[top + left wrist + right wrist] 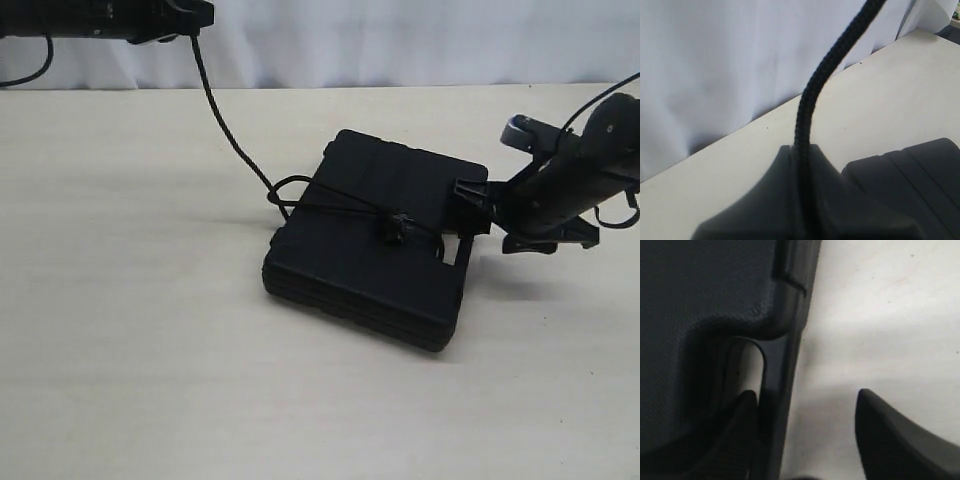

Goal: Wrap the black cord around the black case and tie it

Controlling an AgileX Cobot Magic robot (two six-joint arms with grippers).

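Note:
The black case [350, 270] lies flat in the middle of the table. The black cord [225, 125] crosses its lid, with a tufted knot [393, 226] on top, then loops off the case's left edge and rises taut to my left gripper [190, 15], high at the back left. In the left wrist view that gripper [802, 155] is shut on the cord [825, 75]. My right gripper [470, 208] is at the case's right end, open. In the right wrist view it [807, 410] straddles the handle bar [775, 385]: one finger sits in the cut-out, the other outside over the table.
A pale tabletop [150, 350] stretches all around the case. A white curtain [400, 40] hangs along the table's far edge. The right arm's own smooth cables [600, 100] arc above its wrist.

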